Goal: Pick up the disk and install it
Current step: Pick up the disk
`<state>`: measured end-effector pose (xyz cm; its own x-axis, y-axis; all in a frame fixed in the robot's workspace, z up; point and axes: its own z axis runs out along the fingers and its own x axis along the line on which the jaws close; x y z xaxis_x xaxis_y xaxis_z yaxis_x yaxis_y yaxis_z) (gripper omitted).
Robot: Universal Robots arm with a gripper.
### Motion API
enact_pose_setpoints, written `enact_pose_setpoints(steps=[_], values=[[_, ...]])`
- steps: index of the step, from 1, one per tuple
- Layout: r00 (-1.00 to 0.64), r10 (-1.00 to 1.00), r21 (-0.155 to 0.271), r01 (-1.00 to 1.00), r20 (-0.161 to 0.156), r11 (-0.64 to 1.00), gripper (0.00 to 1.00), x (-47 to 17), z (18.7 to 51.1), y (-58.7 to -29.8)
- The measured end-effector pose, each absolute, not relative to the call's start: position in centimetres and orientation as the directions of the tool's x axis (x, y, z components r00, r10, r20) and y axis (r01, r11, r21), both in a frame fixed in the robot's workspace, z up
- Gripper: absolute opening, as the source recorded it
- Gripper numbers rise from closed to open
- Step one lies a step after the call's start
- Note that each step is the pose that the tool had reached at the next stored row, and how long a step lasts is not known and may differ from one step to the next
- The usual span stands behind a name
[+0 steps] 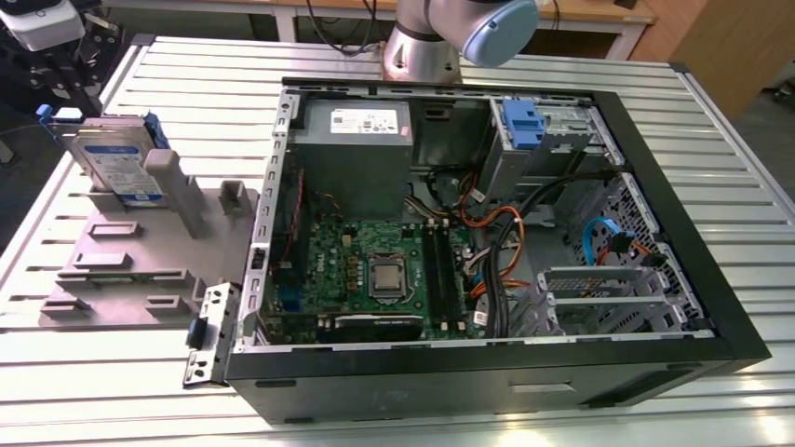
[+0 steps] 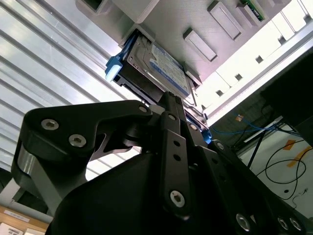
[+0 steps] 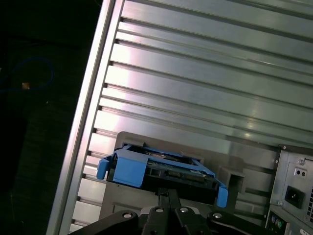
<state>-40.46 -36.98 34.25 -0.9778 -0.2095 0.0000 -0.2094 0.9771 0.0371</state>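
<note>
Exterior view: the disk [image 1: 118,163] is seen upright in the grey holder [image 1: 125,279] beside the open computer case [image 1: 702,244], neither lifted nor installed. The gripper [image 3: 167,192], closed narrow and empty, is held near its upper edge.

My gripper [image 2: 170,100] hogs the foreground here, all black linkage and bolts, with its front end right up by the edge of the disk [image 2: 159,66]. The disk stands in a slot of the grey holder [image 2: 171,19], white-and-blue label showing, blue rail [image 2: 115,68] along one side. The ribbed aluminium table [image 2: 44,58] is underneath, and some loose cables [image 2: 286,164] lie off past its edge.
</note>
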Motion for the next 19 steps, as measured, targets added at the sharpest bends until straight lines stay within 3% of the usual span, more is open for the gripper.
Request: enact_pose_setpoints(steps=[19], values=[[-0.952,-0.306,0.037,-0.306,0.0,0.951,0.11,-40.46,34.25,-36.98]])
